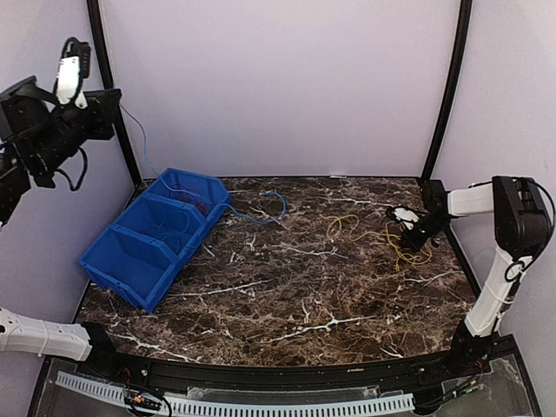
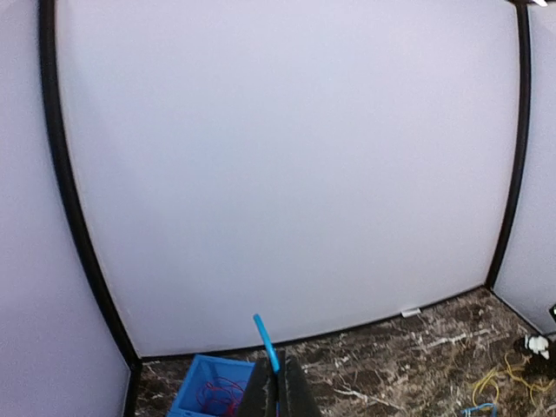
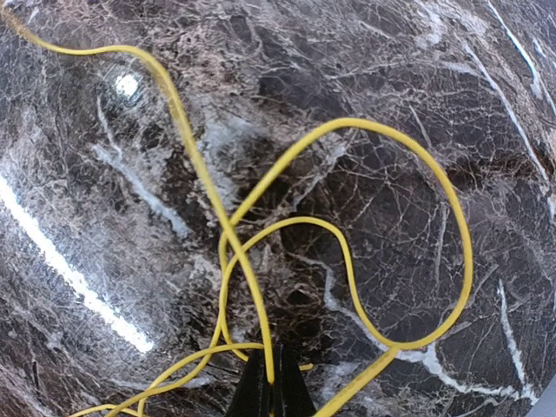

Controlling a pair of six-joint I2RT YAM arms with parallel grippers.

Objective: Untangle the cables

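Pinching tools [image 2: 278, 380] [image 3: 272, 375] two, cables [image 2: 263, 334] [image 3: 201, 174] [image 2: 221, 395] three.

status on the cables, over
Left gripper shut on blue cable, up high. Right gripper shut on yellow cable, low. Red cable in blue bin.

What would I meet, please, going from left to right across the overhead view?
The raised left pincer → blue bin → blue cable looping on the table → yellow cable → right arm.
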